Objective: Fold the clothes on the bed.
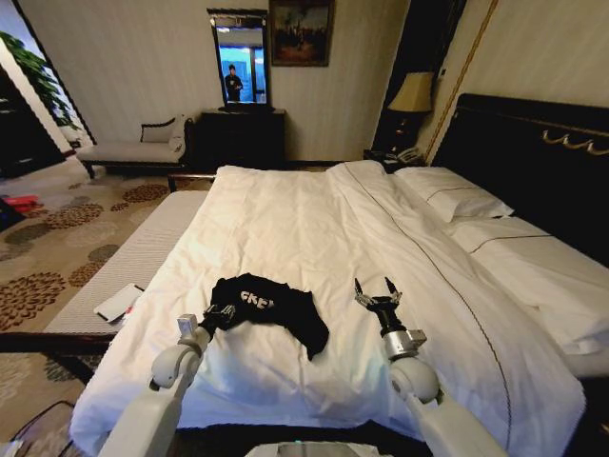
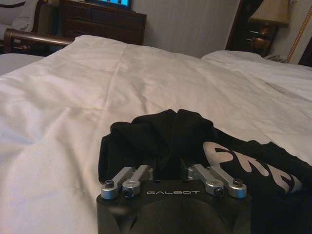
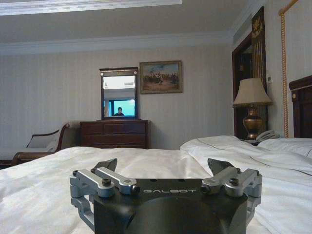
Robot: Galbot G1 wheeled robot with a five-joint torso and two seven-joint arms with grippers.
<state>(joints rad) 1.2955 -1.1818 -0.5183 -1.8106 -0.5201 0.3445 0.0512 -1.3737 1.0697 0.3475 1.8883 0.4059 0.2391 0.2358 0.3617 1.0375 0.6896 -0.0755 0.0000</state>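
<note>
dresser (image 1: pixel 242 138), mirror (image 1: pixel 240 59), lamp (image 1: pixel 412 93), chaise (image 1: pixel 133 150)

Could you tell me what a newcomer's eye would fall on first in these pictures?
The black T-shirt lies crumpled near the foot of the white bed, stark against the duvet. The left gripper is at its edge, fingers buried in the cloth, while the right gripper stands open beside it.

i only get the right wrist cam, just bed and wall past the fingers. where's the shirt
Observer: The black T-shirt lies crumpled on the bed near its foot, to the robot's left of the right gripper.
Operator: is my right gripper touching it
Observer: No, it is open, above bare duvet beside the shirt.
Operator: and the left one
Observer: The left gripper is at the shirt's left edge, its fingers reaching into the black cloth.
</note>
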